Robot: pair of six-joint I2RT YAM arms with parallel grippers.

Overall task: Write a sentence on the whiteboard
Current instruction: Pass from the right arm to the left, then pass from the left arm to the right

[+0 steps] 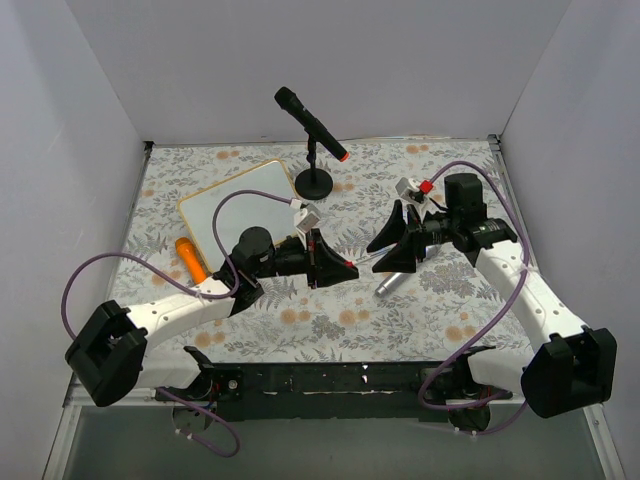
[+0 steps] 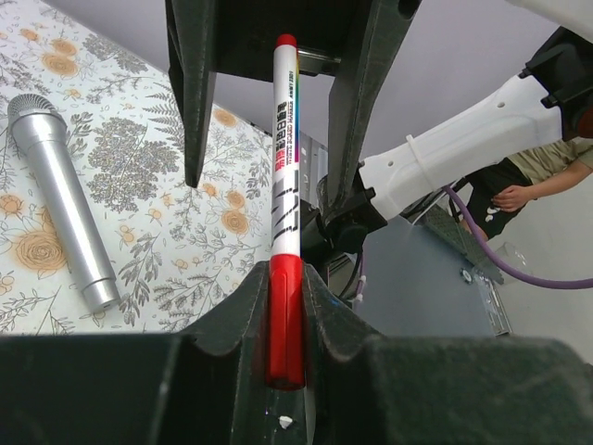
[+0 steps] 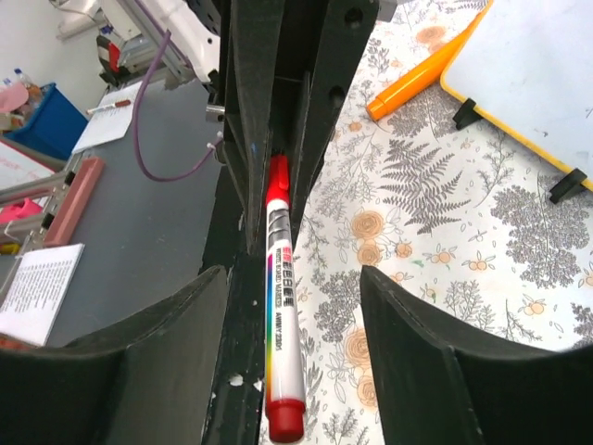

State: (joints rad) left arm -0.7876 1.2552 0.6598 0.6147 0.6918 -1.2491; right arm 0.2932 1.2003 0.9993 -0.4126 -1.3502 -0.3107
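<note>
Red marker (image 2: 285,185) bridges both tools. The left gripper (image 2: 287,278) is clamped tight on its fat red end, while the right gripper (image 3: 292,278) is splayed wide, gripping nothing. We'd draw the right one straight back along the barrel, with no sideways brush. The whiteboard (image 1: 245,212) lies behind the left gripper and looks blank, as far as we can tell.
</note>
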